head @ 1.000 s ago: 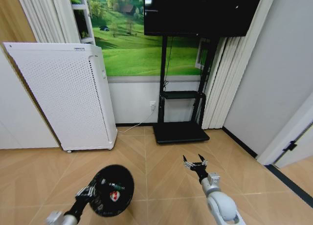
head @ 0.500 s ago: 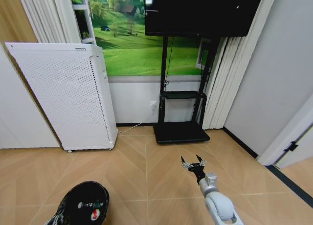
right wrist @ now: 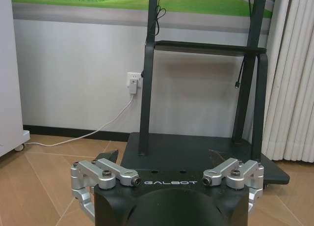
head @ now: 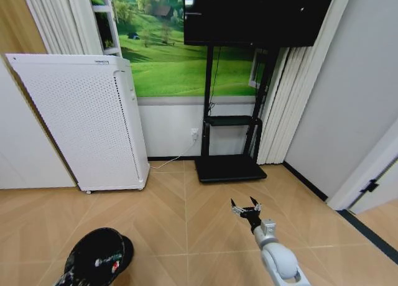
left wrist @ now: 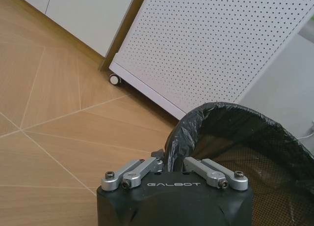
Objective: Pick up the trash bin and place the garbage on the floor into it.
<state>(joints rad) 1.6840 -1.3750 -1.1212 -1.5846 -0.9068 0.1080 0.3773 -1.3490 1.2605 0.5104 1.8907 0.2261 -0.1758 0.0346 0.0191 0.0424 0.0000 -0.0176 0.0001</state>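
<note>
The small black round wire-mesh trash bin [head: 97,256], lined with a crinkled black plastic bag, sits at the low left of the head view, its mouth turned up toward the camera. In the left wrist view the left gripper [left wrist: 172,163] has its jaws drawn close together on the near rim of the bin, the bag's folded edge pinched between them, and the rest of the basket lies just beyond the jaws. Inside the bin a small red-and-white piece of garbage [head: 114,268] and a green-labelled item beside it can be made out, though they are too small to identify with confidence.

The right gripper [head: 246,206] hovers above the light tan herringbone parquet floor [head: 186,211] with its jaws spread wide and nothing between them; ahead of the jaws stands the black TV stand [right wrist: 196,113] against the wall.

The bin looks light and fairly stiff, but the mesh wall should flex a little and the plastic liner is slippery, so a pinch on the rolled rim, liner and wire together, seems the safest hold. Held by one edge it will tend to tilt.
</note>
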